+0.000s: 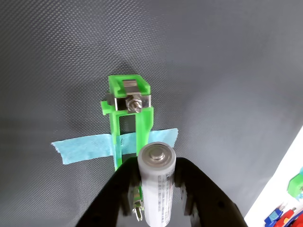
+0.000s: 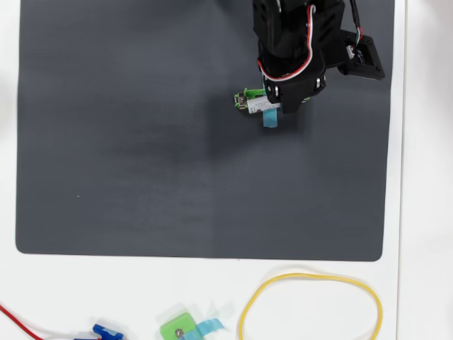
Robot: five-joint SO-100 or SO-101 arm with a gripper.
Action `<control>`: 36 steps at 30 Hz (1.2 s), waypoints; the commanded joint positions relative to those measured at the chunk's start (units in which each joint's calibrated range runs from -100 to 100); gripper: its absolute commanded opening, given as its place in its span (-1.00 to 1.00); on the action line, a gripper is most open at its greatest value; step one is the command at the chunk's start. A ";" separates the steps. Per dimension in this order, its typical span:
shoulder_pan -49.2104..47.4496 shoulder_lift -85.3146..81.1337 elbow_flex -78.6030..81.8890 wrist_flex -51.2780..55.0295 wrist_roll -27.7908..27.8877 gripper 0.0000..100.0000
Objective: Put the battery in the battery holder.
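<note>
The battery holder (image 1: 127,111) lies taped to the dark mat (image 1: 227,71), its visible slot empty in the wrist view. Just above it, the gripper (image 1: 156,182) clamps the battery (image 1: 157,184) between its black fingers (image 1: 199,189), directly over the frame's near half. That near end is partly hidden behind battery and gripper.
</note>
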 commanded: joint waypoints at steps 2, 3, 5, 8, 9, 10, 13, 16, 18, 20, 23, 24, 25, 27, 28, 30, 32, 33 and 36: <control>0.17 2.31 -1.94 -1.18 0.16 -1.00; 0.17 2.39 -1.94 -1.18 0.16 -1.00; 0.17 2.31 -1.94 -1.27 0.16 -1.00; 0.07 2.31 -2.03 -1.27 0.16 -1.00; -0.14 2.31 -2.03 -1.27 0.16 -1.00; -0.97 2.31 -2.03 -1.27 0.16 -1.00; -3.15 2.31 -2.03 -1.18 -0.10 -1.00; -3.36 2.31 -2.03 -1.18 -0.16 -1.00; -3.26 2.31 -2.03 -1.18 -0.21 -1.00; -3.15 2.31 -2.03 -1.18 -0.26 -1.00; -3.05 2.31 -2.03 -1.27 -0.26 -1.00; -3.05 2.31 -2.03 -1.27 -0.26 -1.00; -3.05 2.31 -2.03 -1.27 -0.26 -1.00; -2.94 2.39 -2.47 -1.27 -0.31 -1.00; -2.94 2.91 -2.91 -1.27 -0.31 -1.00; -2.84 3.16 -2.91 -1.27 -0.31 -1.00; -2.84 3.16 -2.91 -1.27 -0.31 -1.00; -2.84 3.25 -2.91 -1.27 -0.31 -1.00; -2.84 3.25 -3.00 -1.27 -0.31 -1.00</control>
